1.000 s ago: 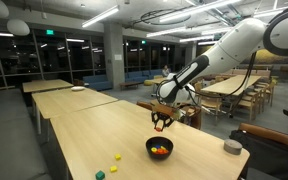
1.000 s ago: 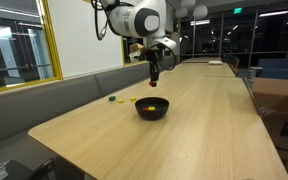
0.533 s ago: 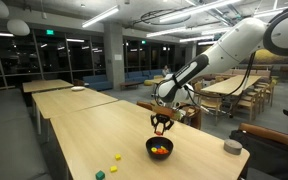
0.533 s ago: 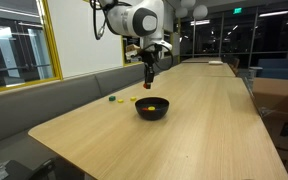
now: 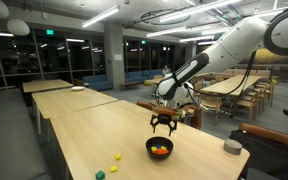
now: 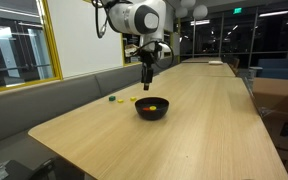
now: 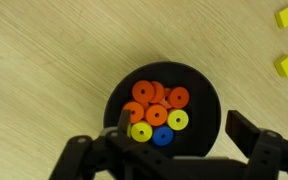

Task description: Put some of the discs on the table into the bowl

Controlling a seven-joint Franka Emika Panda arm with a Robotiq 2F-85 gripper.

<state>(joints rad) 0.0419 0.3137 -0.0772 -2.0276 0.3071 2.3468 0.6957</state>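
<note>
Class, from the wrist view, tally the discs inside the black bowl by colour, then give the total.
Orange or red discs: 7
Yellow discs: 2
Blue disc: 1
Total in the bowl: 10

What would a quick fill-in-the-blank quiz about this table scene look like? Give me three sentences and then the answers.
1. The gripper hangs above the bowl with its jaws ____.
2. Among the discs in the bowl, seen in the wrist view, exactly one is ____.
3. In the wrist view, the two square blocks lying on the table outside the bowl are both ____.

Missing words: open; blue; yellow.
</note>
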